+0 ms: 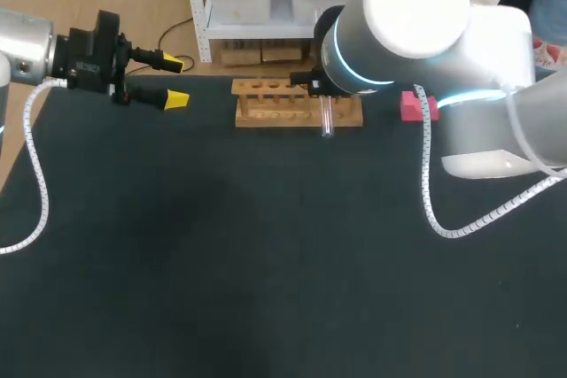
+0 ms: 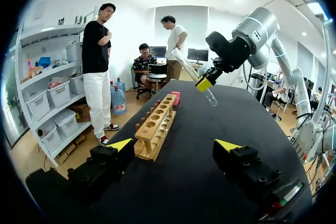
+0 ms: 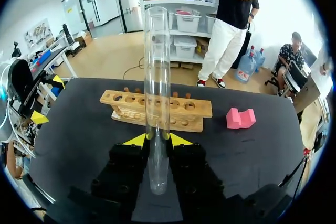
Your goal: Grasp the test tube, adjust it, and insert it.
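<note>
The right end effector [image 3: 157, 139] pinches a clear glass test tube [image 3: 157, 72] between its two yellow tips, gripping it partway along its length. In the left wrist view the tube [image 2: 185, 64] hangs tilted in the air above the black desk [image 1: 266, 263], rounded end lowest, not in any hole. From the head view it shows just in front of the right part of the light wooden test tube rack [image 1: 270, 105], which stands near the desk's far edge. A small pink block [image 1: 410, 106] sits on the desk to the right of the rack. The left end effector [image 1: 174, 81] is at the desk's far left, fingers spread with nothing between them, well apart from the rack.
</note>
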Controlling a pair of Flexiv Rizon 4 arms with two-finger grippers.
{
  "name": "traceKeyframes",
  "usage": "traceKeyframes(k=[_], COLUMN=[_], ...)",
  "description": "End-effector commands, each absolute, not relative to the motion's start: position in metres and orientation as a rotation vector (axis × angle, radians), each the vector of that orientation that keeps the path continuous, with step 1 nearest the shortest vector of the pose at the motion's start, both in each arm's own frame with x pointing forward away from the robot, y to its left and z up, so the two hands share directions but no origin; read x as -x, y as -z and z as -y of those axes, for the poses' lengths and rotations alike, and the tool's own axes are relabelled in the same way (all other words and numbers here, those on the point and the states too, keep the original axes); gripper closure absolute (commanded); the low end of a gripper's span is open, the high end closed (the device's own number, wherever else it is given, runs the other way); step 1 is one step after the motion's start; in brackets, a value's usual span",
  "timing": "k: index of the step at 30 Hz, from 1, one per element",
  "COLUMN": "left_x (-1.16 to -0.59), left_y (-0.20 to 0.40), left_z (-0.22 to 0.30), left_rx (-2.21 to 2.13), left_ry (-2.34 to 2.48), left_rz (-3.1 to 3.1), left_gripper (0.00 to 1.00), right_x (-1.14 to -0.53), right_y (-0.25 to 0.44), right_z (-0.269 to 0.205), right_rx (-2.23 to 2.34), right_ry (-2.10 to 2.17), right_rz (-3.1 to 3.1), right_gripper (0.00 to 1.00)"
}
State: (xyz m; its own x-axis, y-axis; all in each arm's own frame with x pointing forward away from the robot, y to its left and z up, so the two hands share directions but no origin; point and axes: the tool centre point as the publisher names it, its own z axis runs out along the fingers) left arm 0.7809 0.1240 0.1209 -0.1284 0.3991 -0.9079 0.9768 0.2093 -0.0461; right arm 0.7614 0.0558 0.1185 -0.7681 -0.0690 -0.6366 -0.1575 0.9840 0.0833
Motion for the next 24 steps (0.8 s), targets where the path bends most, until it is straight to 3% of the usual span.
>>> traceKeyframes(k=[1, 24], left_x=[-0.779, -0.779], left_y=[-0.12, -0.12], left_z=[-0.124, -0.124], left_rx=[-1.307, -1.307], left_ry=[0.89, 0.89], left_rz=[-1.666, -1.666], left_gripper=[0.0, 0.0], right_x=[-0.759, -0.789], right_y=[-0.118, -0.134], right_z=[-0.055, -0.068], right_rx=[0.156, -0.07], right_ry=[-0.173, -0.158], right_rz=[-2.441, -2.12], right_gripper=[1.0, 1.0])
